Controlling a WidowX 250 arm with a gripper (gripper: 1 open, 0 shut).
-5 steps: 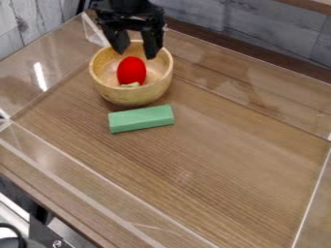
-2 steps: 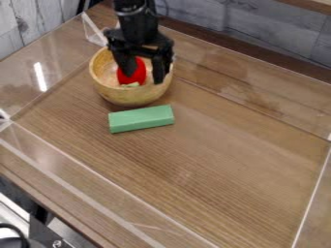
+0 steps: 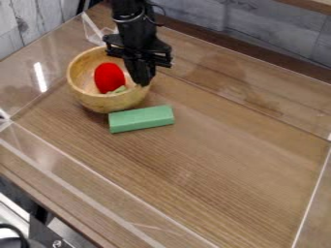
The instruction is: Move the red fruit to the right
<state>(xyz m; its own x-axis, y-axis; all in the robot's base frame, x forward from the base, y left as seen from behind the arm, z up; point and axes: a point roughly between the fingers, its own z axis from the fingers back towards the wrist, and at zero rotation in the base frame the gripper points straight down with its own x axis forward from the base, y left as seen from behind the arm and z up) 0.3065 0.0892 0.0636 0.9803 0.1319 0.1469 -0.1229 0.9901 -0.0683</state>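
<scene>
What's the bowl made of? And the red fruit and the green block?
The bowl looks like pale wood, smooth and matte. The red fruit seems to be plastic, bright and even-coloured. The green block could be foam or painted wood; hard to tell.

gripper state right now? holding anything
gripper: shut, at the right rim of the wooden bowl; not holding the red fruit, which lies inside the bowl beside it.
</scene>
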